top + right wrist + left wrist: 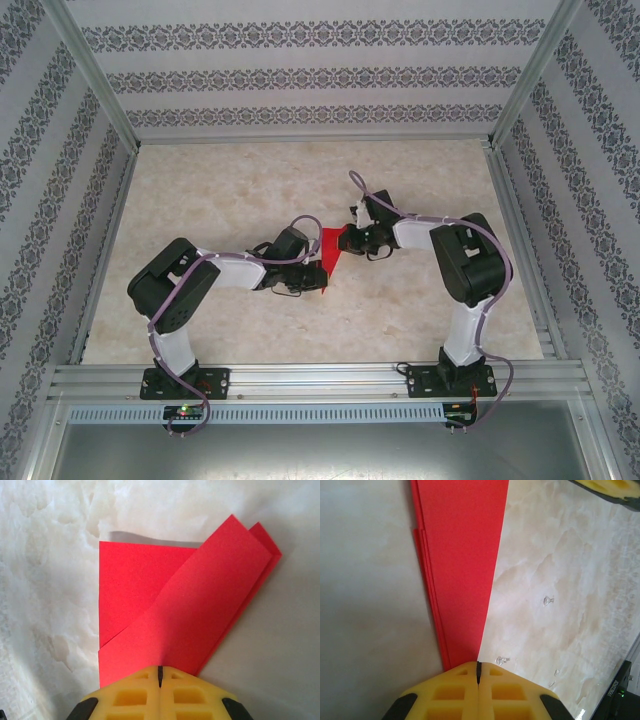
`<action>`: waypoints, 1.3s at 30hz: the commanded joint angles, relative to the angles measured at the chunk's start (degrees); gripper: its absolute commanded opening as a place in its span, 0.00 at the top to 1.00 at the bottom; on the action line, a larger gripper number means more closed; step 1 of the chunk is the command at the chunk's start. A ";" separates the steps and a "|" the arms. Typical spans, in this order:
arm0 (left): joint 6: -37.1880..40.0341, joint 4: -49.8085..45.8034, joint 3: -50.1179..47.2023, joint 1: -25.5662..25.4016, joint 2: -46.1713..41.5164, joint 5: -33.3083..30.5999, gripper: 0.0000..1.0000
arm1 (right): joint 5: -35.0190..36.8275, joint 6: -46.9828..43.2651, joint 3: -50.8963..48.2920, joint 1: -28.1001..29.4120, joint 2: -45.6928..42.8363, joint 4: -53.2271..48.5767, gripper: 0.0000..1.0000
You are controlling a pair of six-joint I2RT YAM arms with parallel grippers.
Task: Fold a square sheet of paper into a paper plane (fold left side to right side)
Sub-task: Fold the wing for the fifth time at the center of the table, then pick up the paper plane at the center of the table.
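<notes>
Wide marble table (240,190) surrounds the paper plane (331,250) — left claw clamped on one end, right claw pressing on the other.

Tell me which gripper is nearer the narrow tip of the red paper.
Left. The left gripper is shut on the paper at its narrow tip; the right gripper is pressing on the wide end, away from the tip.

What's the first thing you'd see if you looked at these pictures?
The bright red paper, folded into a narrow pointed shape, stands out in the middle of the pale marbled table. The left end effector, yellow and shut, pinches its narrow tip. The right end effector presses on the wider folded end from the other side.
</notes>
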 commanded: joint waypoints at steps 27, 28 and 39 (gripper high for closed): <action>3.52 -17.50 -6.57 3.97 -38.15 -32.43 0.26 | 34.21 8.58 -3.10 16.14 -20.38 -13.59 0.35; 3.34 -18.75 -6.66 4.13 -39.74 -34.85 0.24 | 35.55 8.99 -2.27 17.73 -18.76 -14.04 0.34; 0.10 -19.29 -12.50 4.51 -46.40 -38.49 0.20 | 45.32 8.14 5.06 24.24 -7.70 -20.08 0.38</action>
